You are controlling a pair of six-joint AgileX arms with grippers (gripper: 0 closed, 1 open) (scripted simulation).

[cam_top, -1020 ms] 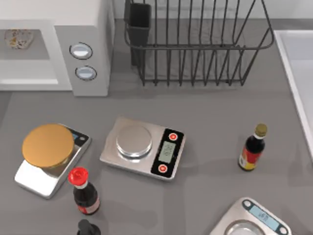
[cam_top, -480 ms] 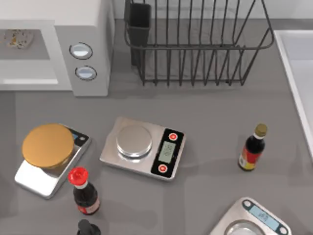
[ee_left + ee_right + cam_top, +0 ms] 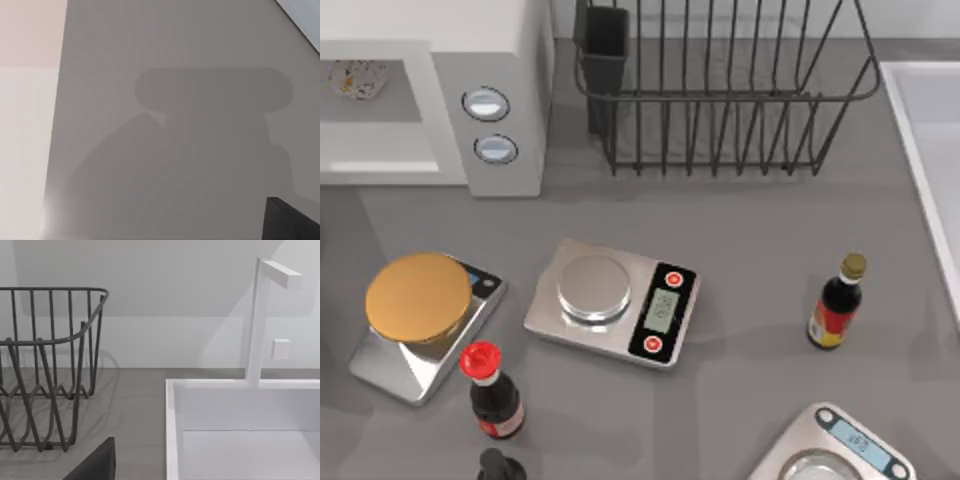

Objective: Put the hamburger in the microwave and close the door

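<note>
I am counting three scales on the table: one under a golden-brown disc [image 3: 418, 298], one in the middle [image 3: 612, 302] and one at the near edge [image 3: 835, 452]. I am seeing three bottles: red-capped [image 3: 490, 390], gold-capped [image 3: 838, 302] and a dark one [image 3: 499, 467]. There is one microwave [image 3: 430, 95], one hamburger [image 3: 360, 79], one wire rack [image 3: 720, 85], one sink [image 3: 240, 430].

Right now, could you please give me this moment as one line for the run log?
hamburger: inside microwave cavity | door: hidden, state unclear | golden disc: on left scale | middle scale: plate bare
</note>
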